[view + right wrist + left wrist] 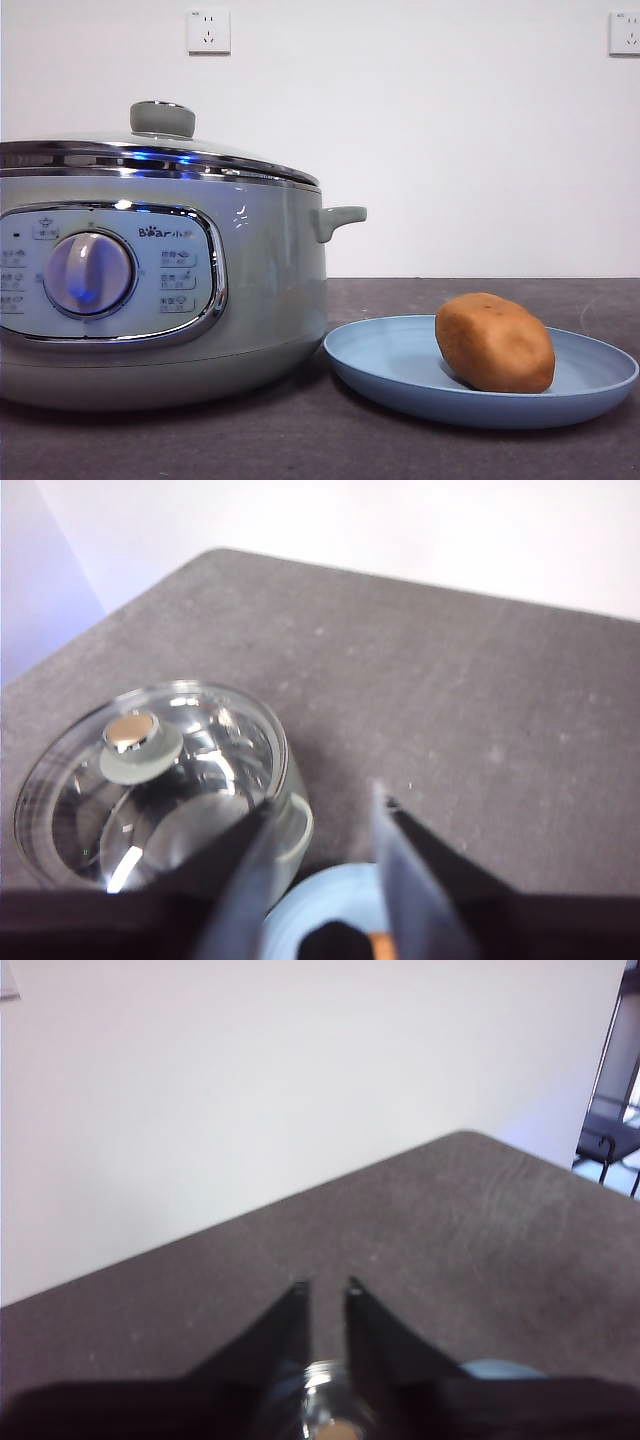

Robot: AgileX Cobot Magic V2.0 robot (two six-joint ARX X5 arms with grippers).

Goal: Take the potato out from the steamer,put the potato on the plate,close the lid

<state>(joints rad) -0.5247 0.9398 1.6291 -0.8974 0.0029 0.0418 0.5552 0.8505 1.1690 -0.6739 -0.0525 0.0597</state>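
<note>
the steamer (150, 290) stands on the dark table (300, 440), filling the left half of the front view; its panel (105, 275) with the round knob (88, 273) and the "bear" logo faces the camera, and a side handle (340, 218) sticks out toward the plate; the lid (160, 150) sits shut on the steamer's chrome rim, its grey-green knob on top; the right wrist view shows the same lid (160, 780) from above, glass dome seated on the pot, knob with a metal cap in the middle.

the plate (400, 370) lies on the table just beside the steamer's base, on the handle side; the potato (495, 342) rests on the plate, on the half farther from the steamer, lying on its side and touching the plate's floor; a sliver of the blue plate (310, 910) shows in the right wrist view next to the steamer.

the left gripper (326, 1285) hangs high over the table, nothing between its jaws, which stand a narrow gap apart; the right gripper (325, 810) hovers above the steamer's edge and the plate, jaws parted moderately and empty; neither gripper shows in the front view; two wall sockets (208, 30) sit on the white wall behind the steamer.
</note>
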